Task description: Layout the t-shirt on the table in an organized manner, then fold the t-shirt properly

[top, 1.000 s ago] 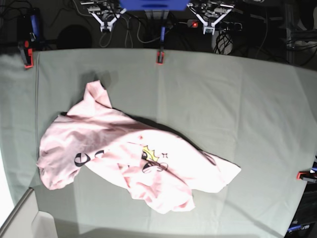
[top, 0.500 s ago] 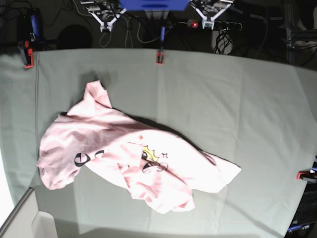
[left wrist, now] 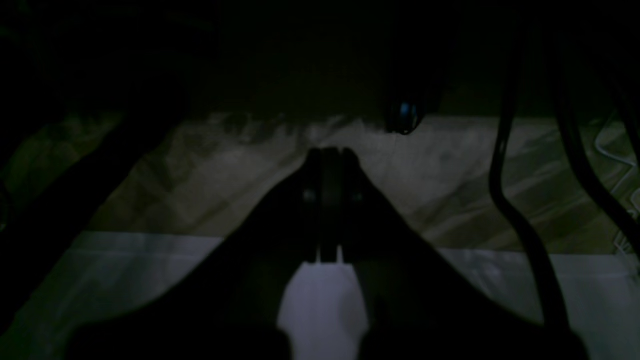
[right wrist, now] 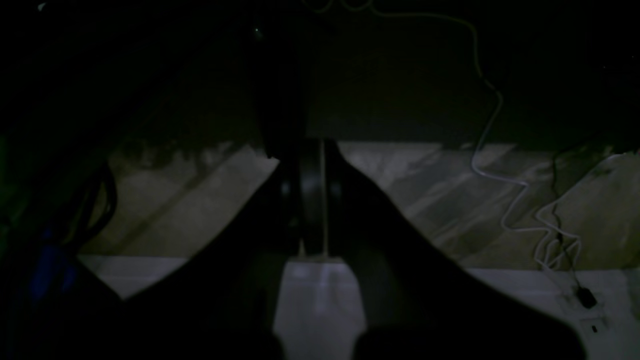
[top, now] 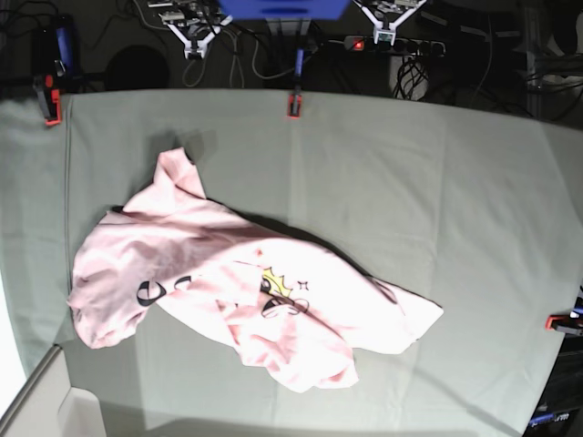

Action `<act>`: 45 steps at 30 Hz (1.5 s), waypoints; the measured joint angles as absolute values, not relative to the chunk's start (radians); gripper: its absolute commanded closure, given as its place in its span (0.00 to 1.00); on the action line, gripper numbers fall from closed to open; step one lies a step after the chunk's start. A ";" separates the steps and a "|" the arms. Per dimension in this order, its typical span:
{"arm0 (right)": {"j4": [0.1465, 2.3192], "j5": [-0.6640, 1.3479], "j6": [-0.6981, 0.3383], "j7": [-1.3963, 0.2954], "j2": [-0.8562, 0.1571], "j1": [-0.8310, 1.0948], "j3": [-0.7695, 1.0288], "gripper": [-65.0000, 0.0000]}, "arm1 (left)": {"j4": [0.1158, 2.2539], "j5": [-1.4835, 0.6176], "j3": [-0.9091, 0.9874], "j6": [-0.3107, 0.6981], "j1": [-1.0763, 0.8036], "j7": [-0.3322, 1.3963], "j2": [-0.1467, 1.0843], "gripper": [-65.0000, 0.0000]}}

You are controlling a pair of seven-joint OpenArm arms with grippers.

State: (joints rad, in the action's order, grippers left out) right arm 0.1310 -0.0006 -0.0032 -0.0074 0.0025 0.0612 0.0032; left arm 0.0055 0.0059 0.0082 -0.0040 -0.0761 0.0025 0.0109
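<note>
The pink shirt (top: 246,291) lies crumpled on the near left half of the counter (top: 437,228), print side up, one sleeve pointing toward the far edge. A red clamp (top: 294,105) grips that far edge. Beyond it, both claws hang off the counter with nothing in them: the left claw (left wrist: 327,155) pressed together, the right claw (right wrist: 320,150) likewise together.

Both arms are being held back at the far edge in the base view, only their tips showing. The left gripper (left wrist: 325,155) is being kept with its jaws pressed together, and the right gripper (right wrist: 312,150) is likewise being kept closed, nothing between them.
</note>
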 measured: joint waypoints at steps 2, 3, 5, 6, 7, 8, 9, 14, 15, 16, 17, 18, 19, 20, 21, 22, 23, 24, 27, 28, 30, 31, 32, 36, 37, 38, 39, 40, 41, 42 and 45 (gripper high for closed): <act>0.131 -0.001 -0.003 -0.007 0.002 0.061 0.003 1.00 | 0.002 0.006 0.008 -0.004 -0.059 0.014 0.011 1.00; 0.131 -0.001 -0.003 -0.007 0.002 0.061 0.003 1.00 | 0.003 0.006 0.008 -0.004 -0.051 0.023 0.011 1.00; 0.131 -0.001 -0.003 -0.007 0.002 0.061 0.003 1.00 | 0.005 0.006 0.008 -0.004 -0.030 0.028 0.011 1.00; 0.131 -0.001 -0.004 -0.008 0.002 0.061 0.003 1.00 | 0.006 0.006 0.008 -0.004 -0.020 0.023 0.011 1.00; 0.131 -0.001 -0.003 -0.007 0.002 0.061 0.003 1.00 | 0.007 0.006 0.009 -0.004 -0.013 0.022 0.011 1.00; 0.131 -0.001 -0.003 -0.007 0.002 0.061 0.003 1.00 | 0.007 0.006 0.008 -0.004 -0.009 0.018 0.011 1.00; 0.131 0.000 -0.003 -0.007 0.002 0.061 0.003 1.00 | 0.007 0.006 0.008 -0.004 -0.008 0.004 0.011 1.00; 0.131 -0.001 -0.003 -0.007 0.002 0.062 0.003 1.00 | 0.006 0.006 0.008 -0.004 -0.019 -0.089 0.012 1.00; 0.131 -0.001 -0.003 -0.007 0.002 0.062 0.003 1.00 | 0.006 0.006 0.008 -0.004 -0.019 -0.091 0.012 1.00; 0.131 -0.001 -0.003 -0.007 0.002 0.062 0.003 1.00 | 0.006 0.006 0.008 -0.004 -0.019 -0.092 0.013 1.00; 0.131 0.000 -0.003 -0.007 0.002 0.062 0.004 1.00 | 0.006 0.006 0.008 -0.004 -0.018 -0.096 0.014 1.00; 0.131 0.000 -0.003 -0.007 0.002 0.062 0.004 1.00 | 0.006 0.006 0.008 -0.004 -0.018 -0.099 0.014 1.00; 0.131 0.000 -0.003 -0.007 0.002 0.062 0.003 1.00 | 0.006 0.006 0.008 -0.004 -0.018 -0.099 0.014 1.00; 0.131 -0.001 -0.003 -0.007 0.002 0.062 0.003 1.00 | 0.006 0.006 0.008 -0.004 -0.019 -0.099 0.014 1.00; 0.131 -0.001 -0.003 -0.007 0.002 0.062 0.004 1.00 | 0.006 0.006 0.008 -0.004 -0.019 -0.097 0.014 1.00; 0.131 -0.001 -0.003 -0.007 0.002 0.062 0.003 1.00 | 0.006 0.006 0.008 -0.004 -0.019 -0.098 0.014 1.00; 0.131 -0.001 -0.003 -0.007 0.002 0.062 0.003 1.00 | 0.006 0.006 0.008 -0.004 -0.019 -0.098 0.014 1.00; 0.131 -0.001 -0.003 -0.007 0.002 0.062 0.004 1.00 | 0.006 0.006 0.008 -0.004 -0.019 -0.098 0.014 1.00; 0.131 -0.001 -0.003 -0.006 0.002 0.062 0.006 1.00 | 0.006 0.006 0.008 -0.004 -0.019 -0.099 0.014 1.00; 0.131 -0.001 -0.003 -0.006 0.002 0.062 0.006 1.00 | 0.006 0.006 0.008 -0.004 -0.019 -0.103 0.014 1.00; 0.131 -0.001 -0.003 -0.006 0.002 0.062 0.006 1.00 | 0.006 0.006 0.008 -0.004 -0.019 -0.103 0.014 1.00; 0.131 -0.001 -0.003 -0.006 0.002 0.062 0.006 1.00 | 0.006 0.006 0.008 -0.004 -0.019 -0.102 0.014 1.00; 0.131 -0.001 -0.003 -0.006 0.002 0.062 0.005 1.00 | 0.006 0.006 0.008 -0.004 -0.019 -0.102 0.014 1.00; 0.136 0.000 -0.003 0.003 -0.003 0.072 0.004 1.00 | 0.008 0.006 0.008 -0.004 -0.033 -0.113 0.014 1.00; 0.138 -0.001 -0.003 0.001 -0.008 0.077 0.006 1.00 | 0.007 0.006 0.008 -0.004 -0.040 -0.109 0.014 1.00; 0.137 -0.001 -0.003 0.000 -0.016 0.082 0.006 1.00 | 0.007 0.006 0.008 -0.004 -0.049 -0.109 0.014 1.00; 0.137 -0.001 -0.003 0.000 -0.024 0.088 0.006 1.00 | 0.006 0.006 0.008 -0.004 -0.057 -0.108 0.014 1.00; 0.137 0.000 -0.003 0.001 -0.028 0.093 0.006 1.00 | 0.006 0.006 0.008 -0.004 -0.068 -0.103 0.015 1.00; 0.137 0.000 -0.003 0.001 -0.033 0.101 0.006 1.00 | 0.007 0.006 0.009 -0.004 -0.080 -0.107 0.016 1.00; 0.139 0.000 -0.003 0.001 -0.034 0.110 0.006 1.00 | 0.012 0.006 0.009 -0.004 -0.090 -0.103 0.016 1.00; 0.229 -0.001 -0.003 0.012 -0.036 0.170 0.003 1.00 | 0.102 0.005 0.009 -0.003 -0.147 -0.107 0.017 1.00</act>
State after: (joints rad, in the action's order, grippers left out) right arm 0.2287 -0.0006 -0.0032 0.0116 -0.0364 0.1699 0.0032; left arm 0.1017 0.0051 0.0086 -0.0032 -0.1474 -0.1074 0.0166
